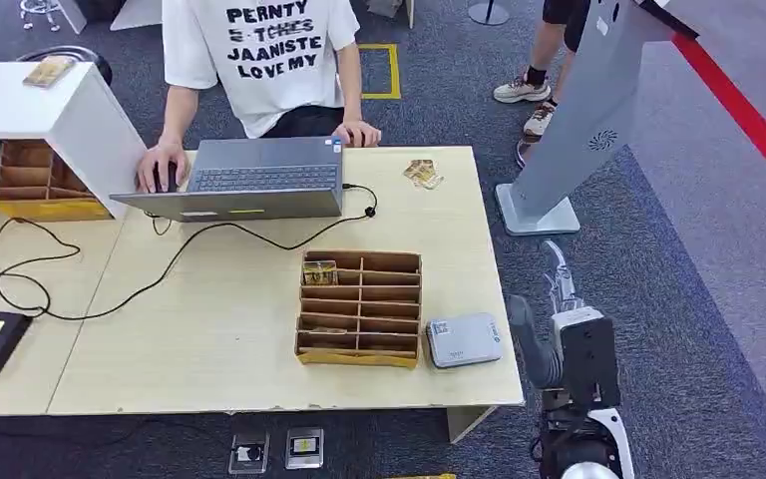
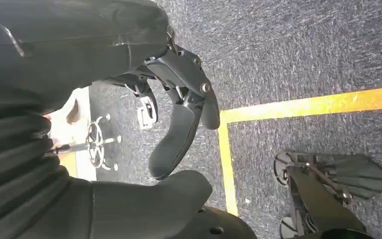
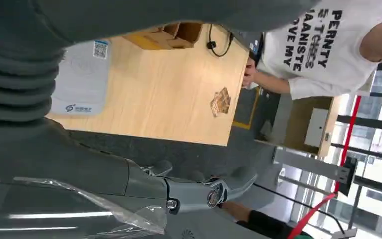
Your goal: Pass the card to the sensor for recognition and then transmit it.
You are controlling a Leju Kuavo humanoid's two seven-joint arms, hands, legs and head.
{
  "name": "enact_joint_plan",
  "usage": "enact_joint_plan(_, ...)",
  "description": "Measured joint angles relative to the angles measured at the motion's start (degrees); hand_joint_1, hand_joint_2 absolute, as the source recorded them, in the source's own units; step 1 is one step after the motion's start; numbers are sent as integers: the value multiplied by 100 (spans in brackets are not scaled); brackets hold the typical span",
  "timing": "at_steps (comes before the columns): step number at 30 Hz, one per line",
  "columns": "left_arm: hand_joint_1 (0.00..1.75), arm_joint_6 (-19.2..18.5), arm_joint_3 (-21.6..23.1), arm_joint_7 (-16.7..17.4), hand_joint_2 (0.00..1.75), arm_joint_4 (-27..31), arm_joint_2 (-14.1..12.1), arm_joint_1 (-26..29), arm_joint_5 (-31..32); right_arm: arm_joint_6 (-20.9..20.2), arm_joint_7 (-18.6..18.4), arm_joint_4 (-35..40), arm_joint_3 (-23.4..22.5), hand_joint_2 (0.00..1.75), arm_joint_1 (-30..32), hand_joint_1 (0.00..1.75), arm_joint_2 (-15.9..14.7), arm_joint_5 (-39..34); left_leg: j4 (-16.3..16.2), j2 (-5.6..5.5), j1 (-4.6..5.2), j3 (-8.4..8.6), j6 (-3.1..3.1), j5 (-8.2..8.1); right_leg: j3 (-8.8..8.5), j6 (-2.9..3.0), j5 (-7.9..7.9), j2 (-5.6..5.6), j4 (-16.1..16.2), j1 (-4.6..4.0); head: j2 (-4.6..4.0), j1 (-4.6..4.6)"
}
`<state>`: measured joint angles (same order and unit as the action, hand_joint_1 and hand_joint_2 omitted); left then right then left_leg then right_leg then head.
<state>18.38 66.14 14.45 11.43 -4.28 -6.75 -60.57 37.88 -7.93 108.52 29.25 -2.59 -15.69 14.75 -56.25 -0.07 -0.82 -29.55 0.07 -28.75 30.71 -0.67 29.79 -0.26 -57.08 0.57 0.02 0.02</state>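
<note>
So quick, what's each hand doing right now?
Left hand: open, holding nothing, hanging over the carpet.
Right hand: open, holding nothing, beside the table.

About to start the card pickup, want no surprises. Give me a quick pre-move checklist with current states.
1. Right hand free: ok, it holds nothing and hovers off the table's right edge.
2. Left hand free: ok, fingers apart, nothing in them, hanging over the carpet.
3. Card available: ok, one stands in the top-left slot of the cardboard organizer; loose cards lie near the table's far edge.
4. Sensor reachable: ok, the grey reader lies flat just right of the organizer, nothing on it.
5. Person out of the path: cannot tell; both hands are at the laptop, just beyond the organizer.
</note>
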Motion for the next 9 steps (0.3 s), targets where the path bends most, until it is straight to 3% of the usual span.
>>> enact_joint_plan(9,63,-20,2,0,175,0,0,0,37,26,109,29,-153,0,85,0,0,-103,0,0,0,0,0,0,-1,0,0,1,0,0,0,0)
